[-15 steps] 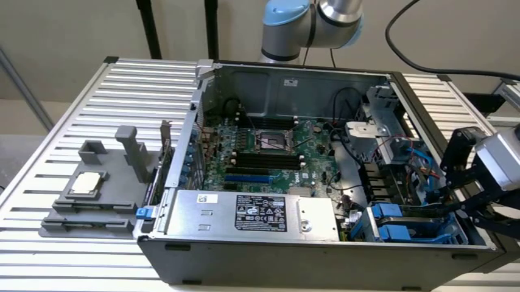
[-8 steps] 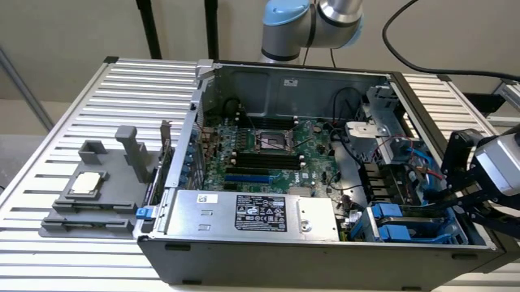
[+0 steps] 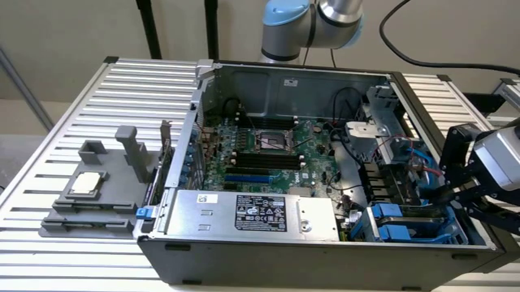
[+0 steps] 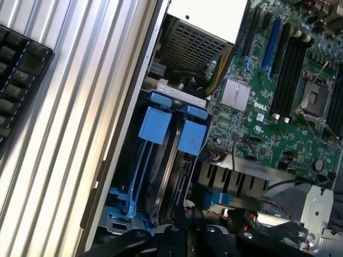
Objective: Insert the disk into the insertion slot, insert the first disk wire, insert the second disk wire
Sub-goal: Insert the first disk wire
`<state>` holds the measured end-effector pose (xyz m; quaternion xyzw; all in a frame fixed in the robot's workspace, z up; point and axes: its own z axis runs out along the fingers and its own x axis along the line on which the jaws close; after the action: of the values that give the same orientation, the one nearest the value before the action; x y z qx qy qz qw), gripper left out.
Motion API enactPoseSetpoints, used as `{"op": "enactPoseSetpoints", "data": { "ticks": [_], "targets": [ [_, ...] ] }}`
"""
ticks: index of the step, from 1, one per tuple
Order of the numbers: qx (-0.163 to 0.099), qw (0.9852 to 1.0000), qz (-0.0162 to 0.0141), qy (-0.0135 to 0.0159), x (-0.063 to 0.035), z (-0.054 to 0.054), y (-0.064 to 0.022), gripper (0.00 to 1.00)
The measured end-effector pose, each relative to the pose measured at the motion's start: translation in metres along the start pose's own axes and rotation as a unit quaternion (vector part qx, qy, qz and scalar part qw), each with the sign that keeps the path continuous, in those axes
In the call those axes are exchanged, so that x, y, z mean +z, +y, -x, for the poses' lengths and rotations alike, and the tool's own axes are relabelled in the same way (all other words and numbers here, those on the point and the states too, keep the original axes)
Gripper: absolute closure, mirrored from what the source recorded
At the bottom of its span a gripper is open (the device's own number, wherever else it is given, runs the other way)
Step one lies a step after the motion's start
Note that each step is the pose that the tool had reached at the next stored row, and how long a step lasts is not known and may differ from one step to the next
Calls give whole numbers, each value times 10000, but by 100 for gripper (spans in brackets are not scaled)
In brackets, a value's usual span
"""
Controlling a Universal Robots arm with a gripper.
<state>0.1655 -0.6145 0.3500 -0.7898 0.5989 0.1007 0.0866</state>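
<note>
The insertion slot (image 3: 456,230) is the grey drive cage in the open computer case's corner, at the exterior view's lower right. Two blue carrier tabs (image 3: 390,213) stick out of it. In the wrist view the cage (image 4: 185,100) holds the disk (image 4: 155,126) edge-on in its blue carrier, beside a second blue carrier (image 4: 191,137); the white label is hidden. My gripper (image 3: 452,194) reaches over the case wall by the cage, and its black body (image 4: 187,235) sits close over the cage's end. Blue wires (image 3: 424,163) run behind the cage, and a blue connector (image 4: 217,197) lies beside it.
A silver power-supply box with a black label (image 3: 256,213) lies along the case front. The green motherboard (image 3: 268,152) fills the case middle. A grey stepped fixture block (image 3: 97,194) stands on the slatted table (image 3: 146,85). A black keyboard (image 4: 16,80) lies outside the case.
</note>
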Motion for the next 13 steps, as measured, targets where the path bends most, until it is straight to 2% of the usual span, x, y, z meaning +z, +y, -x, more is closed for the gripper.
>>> {"op": "enactPoseSetpoints", "data": {
  "ticks": [5, 7, 8, 9, 13],
  "targets": [
    [1, 10000, 2, 6, -30, 52, 152, 84],
    [7, 10000, 8, 34, -29, 60, 179, 84],
    [16, 10000, 13, 60, -29, 61, 184, 84],
    [29, 9999, 20, 98, -28, 62, 187, 84],
    [133, 9996, 40, 264, -27, 62, 188, 84]
  ]
}}
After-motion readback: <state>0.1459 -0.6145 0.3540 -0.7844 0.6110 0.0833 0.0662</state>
